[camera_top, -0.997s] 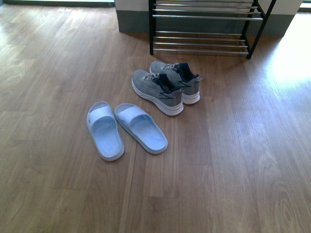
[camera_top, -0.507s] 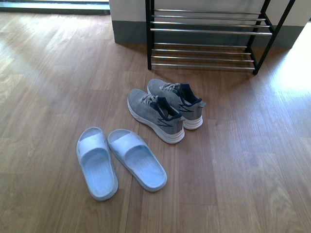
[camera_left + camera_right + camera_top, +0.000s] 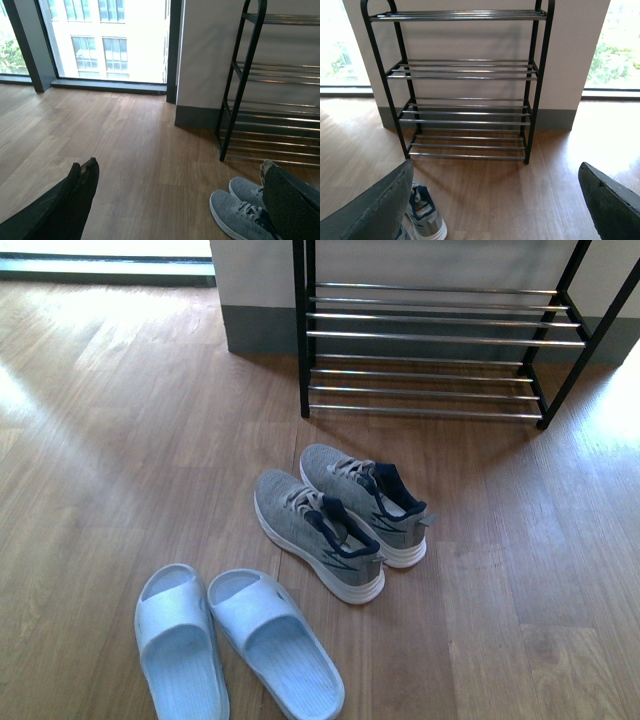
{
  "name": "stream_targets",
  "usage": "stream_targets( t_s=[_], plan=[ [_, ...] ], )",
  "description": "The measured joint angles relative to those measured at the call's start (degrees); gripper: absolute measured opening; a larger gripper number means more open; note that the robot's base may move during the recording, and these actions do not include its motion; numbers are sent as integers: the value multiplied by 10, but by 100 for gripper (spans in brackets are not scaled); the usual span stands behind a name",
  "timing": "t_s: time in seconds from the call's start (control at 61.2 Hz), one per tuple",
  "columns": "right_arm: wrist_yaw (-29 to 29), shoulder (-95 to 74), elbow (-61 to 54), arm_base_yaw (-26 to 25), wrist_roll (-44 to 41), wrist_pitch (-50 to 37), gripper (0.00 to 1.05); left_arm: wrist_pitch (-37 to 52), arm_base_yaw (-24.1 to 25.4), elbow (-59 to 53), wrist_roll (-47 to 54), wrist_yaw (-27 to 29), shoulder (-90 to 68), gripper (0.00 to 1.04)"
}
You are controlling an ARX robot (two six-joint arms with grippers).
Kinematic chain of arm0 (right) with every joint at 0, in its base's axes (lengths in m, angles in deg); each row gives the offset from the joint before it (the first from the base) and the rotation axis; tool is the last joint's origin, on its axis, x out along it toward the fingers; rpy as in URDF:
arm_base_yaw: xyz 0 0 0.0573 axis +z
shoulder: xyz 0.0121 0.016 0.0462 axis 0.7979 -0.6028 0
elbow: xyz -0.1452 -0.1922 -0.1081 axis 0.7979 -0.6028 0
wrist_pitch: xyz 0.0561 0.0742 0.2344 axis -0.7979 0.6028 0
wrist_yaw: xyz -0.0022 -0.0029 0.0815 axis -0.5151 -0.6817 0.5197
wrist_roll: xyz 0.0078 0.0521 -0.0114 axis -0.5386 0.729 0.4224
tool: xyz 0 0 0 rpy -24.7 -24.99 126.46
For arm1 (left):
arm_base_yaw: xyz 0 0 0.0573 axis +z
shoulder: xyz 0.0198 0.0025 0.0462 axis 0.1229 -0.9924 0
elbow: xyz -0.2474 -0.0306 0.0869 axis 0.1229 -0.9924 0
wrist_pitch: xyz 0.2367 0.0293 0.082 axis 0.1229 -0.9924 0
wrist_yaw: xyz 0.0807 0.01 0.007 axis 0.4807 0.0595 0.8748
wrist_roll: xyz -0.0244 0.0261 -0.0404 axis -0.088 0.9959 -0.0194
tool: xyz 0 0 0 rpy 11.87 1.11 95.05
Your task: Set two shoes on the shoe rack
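Observation:
A pair of grey knit sneakers (image 3: 318,532) with white soles and navy collars stands on the wood floor just in front of the shoe rack (image 3: 440,337). Both toes point toward the rack. Two pale blue slides (image 3: 275,645) lie side by side nearer to me, to the left. The front view shows neither arm. My left gripper (image 3: 182,187) is open above bare floor, with the sneakers (image 3: 235,215) beside its one finger. My right gripper (image 3: 495,190) is open, facing the rack (image 3: 465,121), one sneaker's heel (image 3: 425,215) next to a finger.
The rack stands against a white wall with a grey baseboard (image 3: 258,330). Floor-to-ceiling windows (image 3: 100,40) flank that wall. Bare wood floor (image 3: 120,460) spreads left of the shoes, and a bright sunlit patch (image 3: 620,400) lies to the right of the rack.
The front view has drawn nearer to the rack. Rack, sneakers and slides all sit lower and larger in the picture; the slides now reach its lower edge.

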Motion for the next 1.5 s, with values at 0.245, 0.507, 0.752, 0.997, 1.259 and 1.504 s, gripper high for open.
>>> stream_targets(
  t_s=[0.245,0.507,0.752,0.997,1.259,1.504],
  plan=[
    [0,0,0,0,0,0,96,0,0,0,0,0,0,95],
    [116,-403,68,125,62,-220,96,0,0,0,0,0,0,95],
    [76,-777,220,202,82,-335,96,0,0,0,0,0,0,95],
    [45,-1093,409,205,120,-396,96,0,0,0,0,0,0,95],
    [25,-1377,631,172,60,-352,96,0,0,0,0,0,0,95],
    [19,-1515,763,143,2,-299,96,0,0,0,0,0,0,95]
  ],
)
